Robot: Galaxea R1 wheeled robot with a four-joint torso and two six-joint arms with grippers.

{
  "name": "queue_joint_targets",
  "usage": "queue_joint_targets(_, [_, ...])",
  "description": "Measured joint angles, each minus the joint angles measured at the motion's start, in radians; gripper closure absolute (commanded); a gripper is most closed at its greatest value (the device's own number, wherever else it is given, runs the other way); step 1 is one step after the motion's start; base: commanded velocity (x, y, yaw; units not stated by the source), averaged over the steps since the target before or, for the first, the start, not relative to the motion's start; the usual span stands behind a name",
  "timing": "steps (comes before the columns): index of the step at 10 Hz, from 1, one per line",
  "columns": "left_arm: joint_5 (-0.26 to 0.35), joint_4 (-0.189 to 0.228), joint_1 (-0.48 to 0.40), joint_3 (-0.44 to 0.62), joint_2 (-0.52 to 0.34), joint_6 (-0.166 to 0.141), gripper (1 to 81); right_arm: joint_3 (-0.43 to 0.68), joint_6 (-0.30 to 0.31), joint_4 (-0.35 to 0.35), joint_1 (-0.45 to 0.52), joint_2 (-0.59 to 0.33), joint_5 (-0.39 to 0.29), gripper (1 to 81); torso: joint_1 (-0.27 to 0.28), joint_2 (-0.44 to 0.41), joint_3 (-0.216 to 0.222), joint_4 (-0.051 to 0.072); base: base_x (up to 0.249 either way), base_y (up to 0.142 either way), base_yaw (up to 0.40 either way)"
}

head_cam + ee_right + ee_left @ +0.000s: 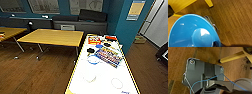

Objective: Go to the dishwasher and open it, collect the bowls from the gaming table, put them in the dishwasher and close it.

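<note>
Here the right wrist view shows a blue bowl point(193, 32) close under the camera, above the wooden floor point(233, 21); if the right gripper grips it, I cannot tell. In the left wrist view a blue cable point(198, 82) crosses the robot's dark plate. In the head view, a white table point(105, 77) with yellow edges carries a colourful box point(110, 55) near its far end.

that blue bowl point(193, 33) looks like glossy plastic, floor point(233, 18) is matt brown wood planks, tabletop point(53, 37) smooth yellow
</note>
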Motion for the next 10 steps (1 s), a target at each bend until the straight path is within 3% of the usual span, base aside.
queue_joint_targets(2, [-0.016, -0.004, -0.065, 0.172, -0.136, -0.009, 1.0, -0.022, -0.007, -0.014, -0.035, 0.062, 0.074, 81.1, 0.000, 0.000, 0.000, 0.000, 0.000, 0.000, 0.000])
queue_joint_targets(4, [-0.010, -0.008, -0.163, 0.323, -0.250, -0.042, 1.0, -0.037, -0.007, -0.047, -0.036, 0.119, 0.099, 81.1, 0.000, 0.000, 0.000, 0.000, 0.000, 0.000, 0.000])
queue_joint_targets(7, [0.020, -0.014, -0.398, 0.412, -0.276, -0.088, 1.0, -0.045, -0.008, -0.095, -0.039, 0.161, 0.126, 81.1, 0.000, 0.000, 0.000, 0.000, 0.000, 0.000, 0.000])
queue_joint_targets(10, [0.118, -0.047, -0.613, 0.414, -0.285, -0.169, 1.0, -0.066, -0.008, -0.096, -0.039, 0.181, 0.128, 81.1, 0.000, 0.000, 0.000, 0.000, 0.000, 0.000, 0.000])
